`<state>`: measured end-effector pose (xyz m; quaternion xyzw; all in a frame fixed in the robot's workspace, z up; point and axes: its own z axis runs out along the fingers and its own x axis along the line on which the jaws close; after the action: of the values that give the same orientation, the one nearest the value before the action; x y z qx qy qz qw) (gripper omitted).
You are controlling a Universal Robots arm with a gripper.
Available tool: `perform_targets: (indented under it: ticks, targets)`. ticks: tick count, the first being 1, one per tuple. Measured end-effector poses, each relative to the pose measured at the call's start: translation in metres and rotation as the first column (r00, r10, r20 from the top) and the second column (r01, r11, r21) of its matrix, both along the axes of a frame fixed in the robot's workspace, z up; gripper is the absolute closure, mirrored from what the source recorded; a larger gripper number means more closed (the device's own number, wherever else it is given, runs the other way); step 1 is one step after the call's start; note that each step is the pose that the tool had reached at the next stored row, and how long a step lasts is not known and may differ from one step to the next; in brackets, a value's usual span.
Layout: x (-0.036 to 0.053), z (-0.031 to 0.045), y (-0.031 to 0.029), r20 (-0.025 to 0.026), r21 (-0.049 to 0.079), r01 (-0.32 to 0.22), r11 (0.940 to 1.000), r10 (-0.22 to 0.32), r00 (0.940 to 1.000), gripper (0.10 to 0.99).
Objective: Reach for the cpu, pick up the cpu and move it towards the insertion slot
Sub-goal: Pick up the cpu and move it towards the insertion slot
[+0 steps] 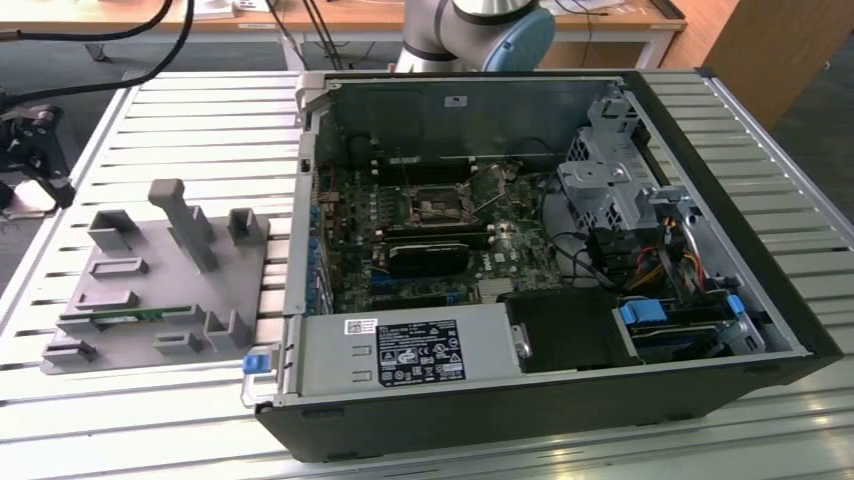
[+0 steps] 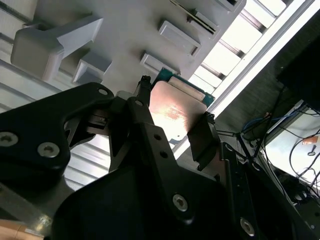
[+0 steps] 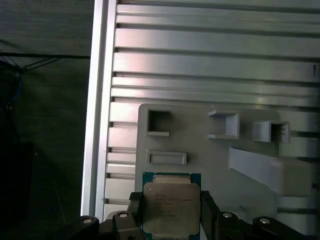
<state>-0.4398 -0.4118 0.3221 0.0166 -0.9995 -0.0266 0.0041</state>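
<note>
"Since the gripper pinches the cpu only by two opposite edges, a small knock could skew the chip or let it drop," said the first technician. "Both wrist views show the jaws closed against its sides, with the tray lying behind it."

"It hangs fully clear of the tray," the second answered. "If a corner rested there, a sideways pull would likely scrape the underside."

"Farther off, the exterior view puts the slot in the upper middle of the frame, down inside the case, while the gripper sits at that view's left edge, well apart. A low path could clip the case wall that stands between them."

"Black wires run just beside the slot, too, and might snag the gripper. Any writing?"

"Dark print crosses the cpu's metal lid, but it cannot be made out. A black-and-white label covers the power supply in the lower middle of the exterior view, and a small white sticker sits on the case's far wall; neither can be read with any trust."
</note>
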Motion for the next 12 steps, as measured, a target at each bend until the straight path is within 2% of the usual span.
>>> perform_targets:
  ticks: [8, 12]
  targets:
    - [0.0, 0.0215, 0.0005, -0.0001, 0.0, 0.0, 1.0, 0.0, 1.0, 0.541]
    - [0.0, 0.0298, 0.0005, -0.0001, 0.0, 0.0, 1.0, 0.0, 1.0, 0.541]
